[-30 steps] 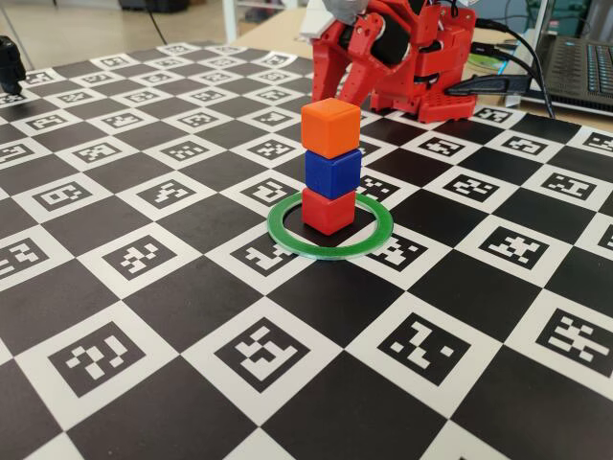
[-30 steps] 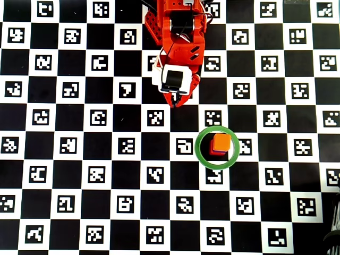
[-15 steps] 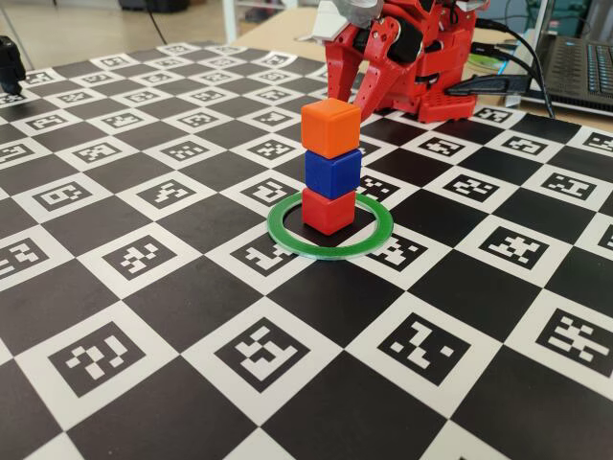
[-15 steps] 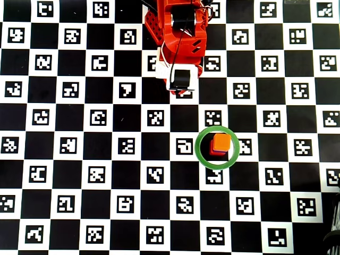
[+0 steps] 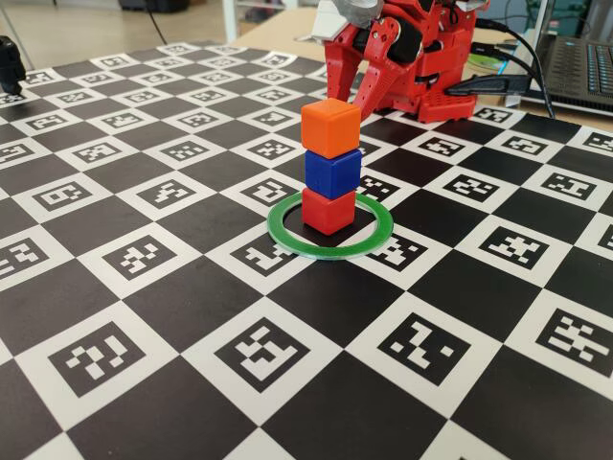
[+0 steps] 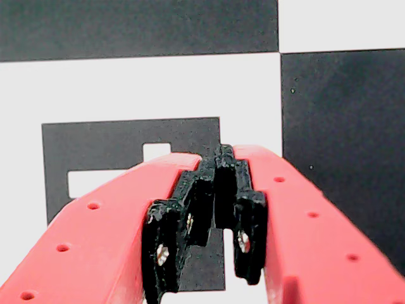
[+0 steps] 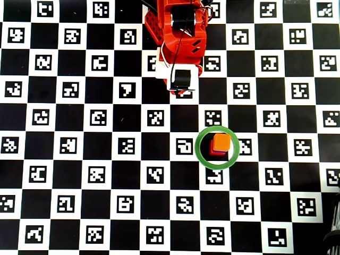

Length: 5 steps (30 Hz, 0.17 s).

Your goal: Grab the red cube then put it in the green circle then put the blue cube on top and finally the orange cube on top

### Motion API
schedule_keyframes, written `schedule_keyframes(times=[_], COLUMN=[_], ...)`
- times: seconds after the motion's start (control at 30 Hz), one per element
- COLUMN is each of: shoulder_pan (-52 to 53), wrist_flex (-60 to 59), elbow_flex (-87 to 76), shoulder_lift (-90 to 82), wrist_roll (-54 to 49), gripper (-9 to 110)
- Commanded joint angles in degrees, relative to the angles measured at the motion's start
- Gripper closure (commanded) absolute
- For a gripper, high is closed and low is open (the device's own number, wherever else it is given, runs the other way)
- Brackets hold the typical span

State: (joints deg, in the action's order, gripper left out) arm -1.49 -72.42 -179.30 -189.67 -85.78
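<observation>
In the fixed view, the small matte red plastic cube (image 5: 328, 210) sat on the board inside the thin flat bright green plastic ring (image 5: 287, 233), near its middle. The small matte dark blue plastic cube (image 5: 332, 173) rested squarely on it, and the small matte bright orange plastic cube (image 5: 330, 127) sat on top of that, making an upright stack of 3. From overhead, only the orange cube (image 7: 221, 143) and a sliver of red at its lower left showed within the green ring (image 7: 201, 154).

The red plastic robot arm (image 7: 179, 37) was folded back near the top edge of the black-and-white checkered marker board (image 7: 79, 159), well apart from the stack. In the wrist view, the gripper (image 6: 222, 155) pointed down at a printed marker, its 2 red fingers (image 6: 107, 234) pressed together at the tips with nothing between them.
</observation>
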Motion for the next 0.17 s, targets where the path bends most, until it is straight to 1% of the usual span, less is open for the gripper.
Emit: schedule_keyframes(times=[0.0, 0.13], shoulder_pan=[0.4, 0.4], wrist_flex=[-6.1, -6.1], elbow_flex=[-2.3, -2.3], shoulder_lift=[-2.9, -2.9], wrist_roll=[-0.4, -0.4], gripper=[108, 108])
